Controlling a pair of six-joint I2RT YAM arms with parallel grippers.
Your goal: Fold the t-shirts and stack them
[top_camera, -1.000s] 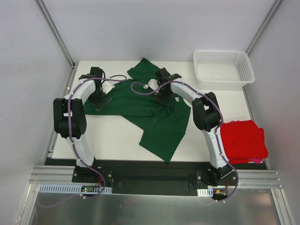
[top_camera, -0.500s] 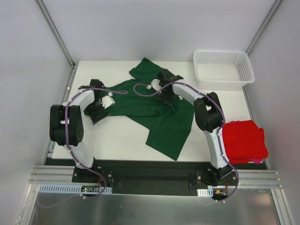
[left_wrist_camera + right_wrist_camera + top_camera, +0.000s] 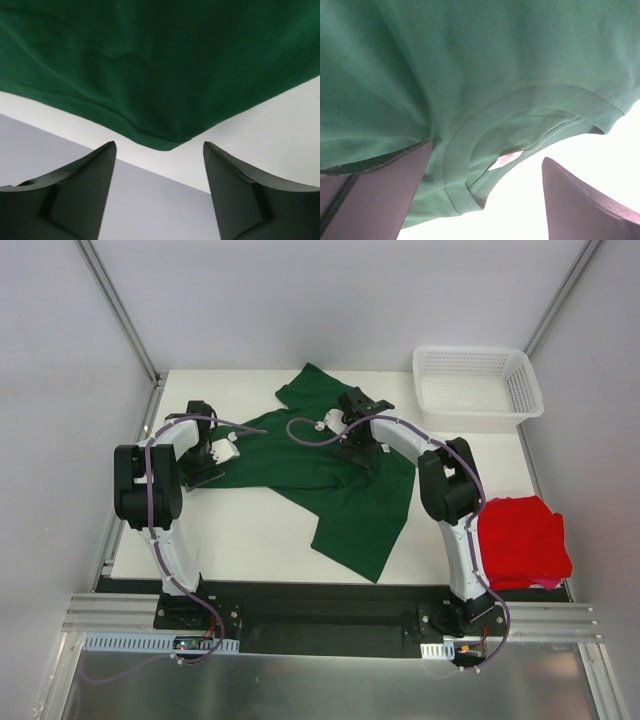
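The dark green t-shirt lies opened out but rumpled across the middle of the worktop, one sleeve pointing toward the far edge and the lower body trailing toward the left. The red t-shirt sits as a compact bundle at the near right corner, beside the right arm's base and well apart from the green one. A white mesh basket stands at the far right corner. The left claw is low at the green shirt's left edge, its jaws apart, with a pointed cloth corner just ahead of the gap and nothing pinched. The right claw stands wide over the ribbed collar, the neck label visible between its fingers, gripping nothing. The step in hand appears to be taking hold of the green shirt at two points so it can be straightened before folding. The next move likely calls for each claw to close firmly on its cloth edge, then to lift and draw the fabric taut.
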